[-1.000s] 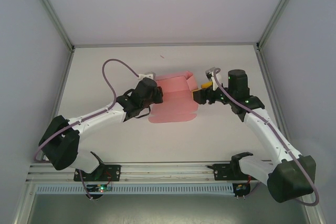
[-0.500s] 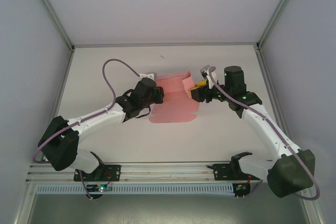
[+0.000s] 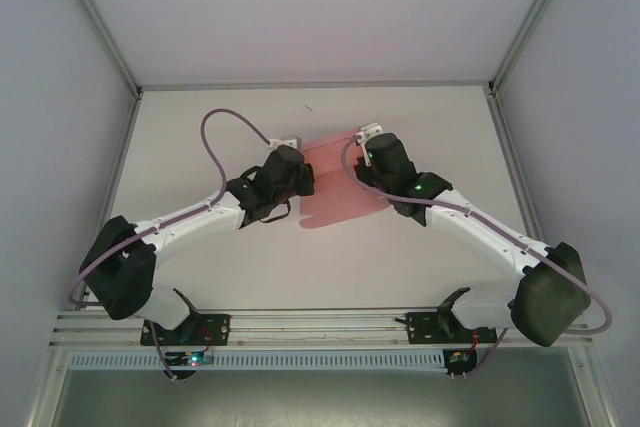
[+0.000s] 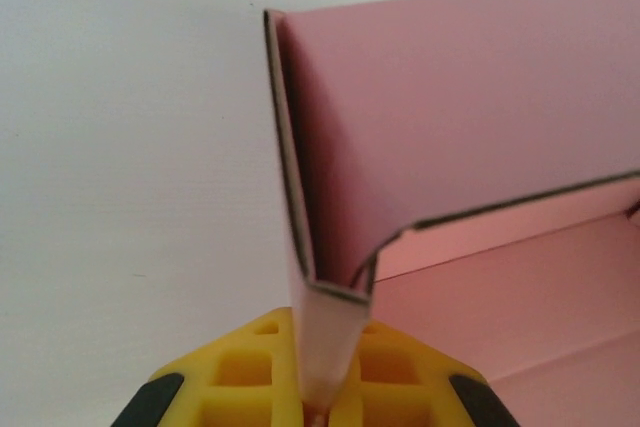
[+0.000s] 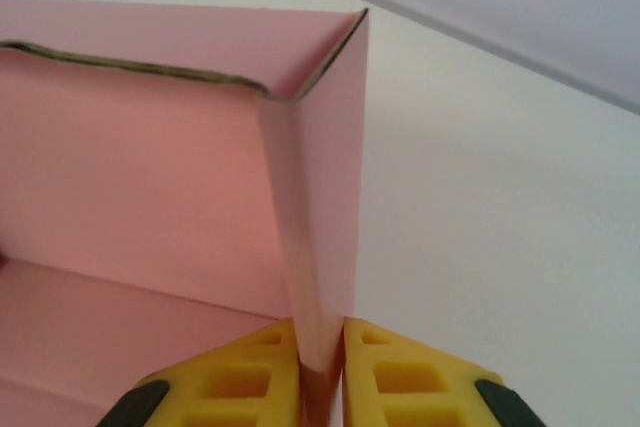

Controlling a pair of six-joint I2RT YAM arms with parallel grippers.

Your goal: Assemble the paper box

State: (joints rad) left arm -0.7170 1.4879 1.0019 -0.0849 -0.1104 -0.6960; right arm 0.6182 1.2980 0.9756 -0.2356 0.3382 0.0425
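Right pincer (image 5: 321,352) on box (image 5: 150,177), white table (image 5: 485,197)

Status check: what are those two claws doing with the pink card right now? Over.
Left gripper shut on paper box, left end. Right gripper shut on its right end. Long wall standing, box not yet closed. Nothing in the way.
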